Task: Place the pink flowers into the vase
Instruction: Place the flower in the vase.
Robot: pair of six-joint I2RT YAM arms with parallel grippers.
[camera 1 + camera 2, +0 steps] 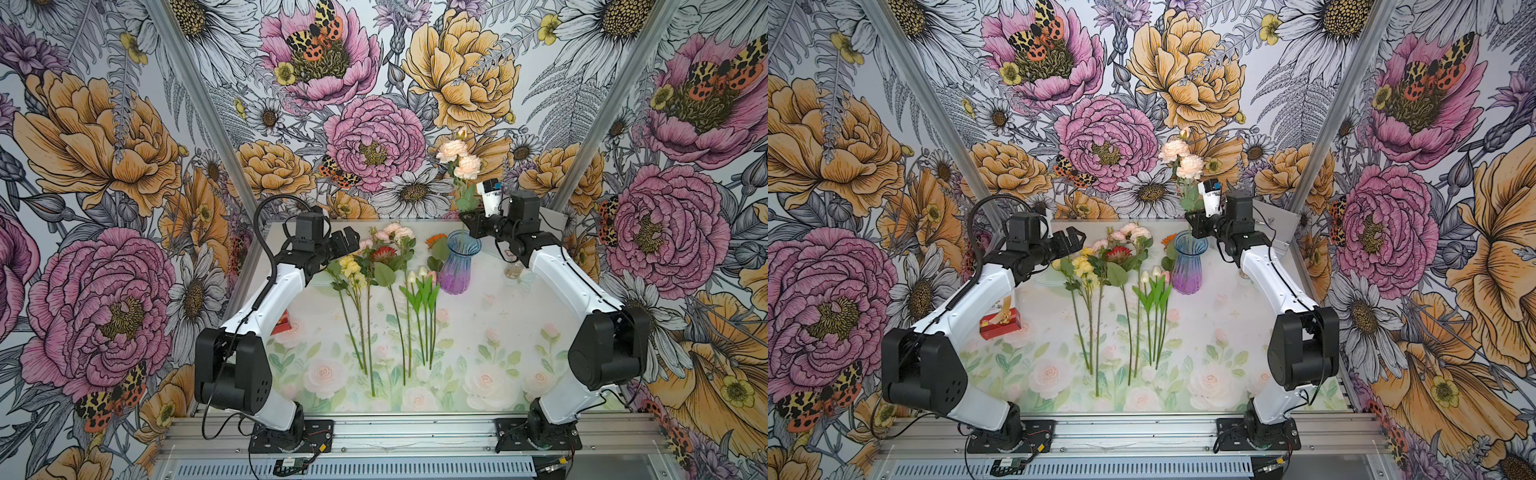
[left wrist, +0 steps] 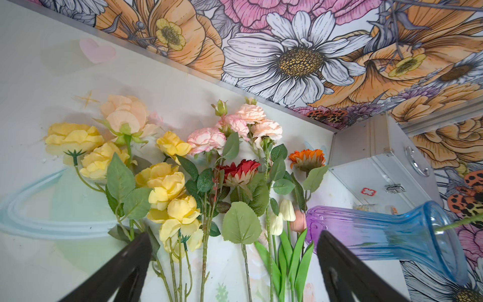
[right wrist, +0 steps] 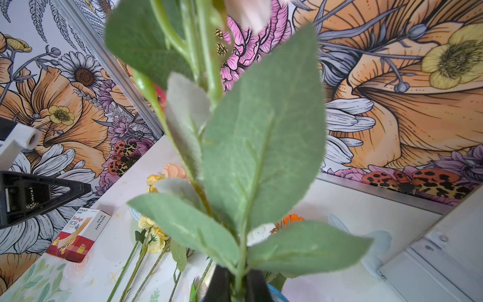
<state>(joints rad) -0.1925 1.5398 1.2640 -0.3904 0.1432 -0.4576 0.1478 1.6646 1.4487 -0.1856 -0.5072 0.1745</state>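
My right claw (image 1: 468,217) pinches a pink stem (image 1: 461,163) upright over the vase (image 1: 456,268), lower end just inside the blue mouth. I judge the insertion is in hand. Next: lower it straight, then let go. My left claw (image 1: 346,241) hangs spread above more pink flowers (image 1: 397,230) lying on the surface (image 1: 498,332).

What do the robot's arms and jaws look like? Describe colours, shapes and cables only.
The left arm and right arm match: glossy white link shells between black joint housings, on black base plates bolted to a silver rail. A ribbed black cable loops beside the left wrist; thinner black wires trail at the bases. The jaws are black, tapering wedges.
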